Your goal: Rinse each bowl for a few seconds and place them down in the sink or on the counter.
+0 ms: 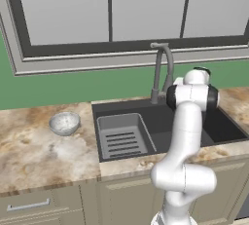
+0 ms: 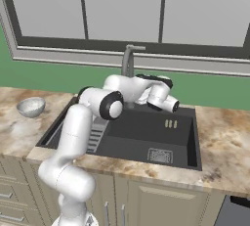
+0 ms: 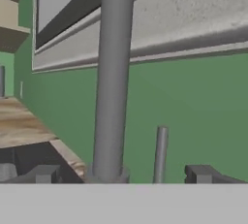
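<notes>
Arm folded low over the sink (image 2: 190,137), hand brought up close to the base of the faucet (image 1: 163,70) at the back rim. In the hand view the faucet column (image 3: 111,77) stands dead ahead, rising between the two finger tips, with the thin lever (image 3: 161,152) just right of it; the green wall sits close behind. Gripper (image 3: 121,173) spread as wide as it goes, jaws either side of the column's foot, touching nothing I can make out, carrying nothing. Speckled grey-white bowl (image 1: 64,123) sits upright on the counter (image 1: 34,156), left of the basin and apart from its rim; from the right base camera the same bowl (image 2: 31,106) is well off to the arm's left, far side of the slotted insert tray (image 1: 121,139). So the task's thing lies sideways and back from where the hand now points: the hand faces the wall, the bowl is away along the counter. A bowl has no long axis to speak of; its rim is the only hold. The reddish-brown bowl I cannot find. No water visible from the spout. My read: the hand is placed to work the faucet lever, not to fetch, and the lever lies slightly right of the middle of the gap between the tips, so a small shift that way looks needed before contact. Rinsing not yet begun, judging by the bowl sitting untouched.
</notes>
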Controlling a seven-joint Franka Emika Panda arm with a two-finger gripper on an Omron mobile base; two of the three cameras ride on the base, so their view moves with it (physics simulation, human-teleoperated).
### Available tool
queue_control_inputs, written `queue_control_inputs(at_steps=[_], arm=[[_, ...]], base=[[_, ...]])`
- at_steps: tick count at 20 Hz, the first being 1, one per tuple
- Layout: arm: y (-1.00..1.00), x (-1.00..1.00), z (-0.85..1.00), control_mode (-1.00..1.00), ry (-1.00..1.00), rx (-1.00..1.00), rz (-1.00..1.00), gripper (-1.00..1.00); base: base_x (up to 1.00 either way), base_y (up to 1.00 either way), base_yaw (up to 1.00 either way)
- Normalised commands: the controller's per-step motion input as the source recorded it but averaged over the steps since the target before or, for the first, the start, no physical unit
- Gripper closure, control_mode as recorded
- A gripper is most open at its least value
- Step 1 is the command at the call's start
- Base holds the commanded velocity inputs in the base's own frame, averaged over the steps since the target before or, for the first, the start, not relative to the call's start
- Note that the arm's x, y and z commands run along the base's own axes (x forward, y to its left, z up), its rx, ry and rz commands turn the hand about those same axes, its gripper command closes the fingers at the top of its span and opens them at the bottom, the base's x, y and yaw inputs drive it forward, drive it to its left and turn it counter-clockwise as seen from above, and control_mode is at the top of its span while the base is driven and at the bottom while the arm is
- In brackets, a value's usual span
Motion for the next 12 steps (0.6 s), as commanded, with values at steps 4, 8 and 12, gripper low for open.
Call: queue_control_inputs(at_steps=[4, 8, 12], arm=[[-0.13, 0.48, -0.29, -1.0, 0.1, 0.0, 0.0, -1.0], [0.0, 0.43, -0.08, -1.0, 0.02, 0.0, 0.0, -1.0], [-0.06, 0.38, -0.01, -1.0, 0.02, 0.0, 0.0, -1.0]], base=[[0.0, 0.0, 0.0], [0.0, 0.0, 0.0], [0.0, 0.0, 0.0]])
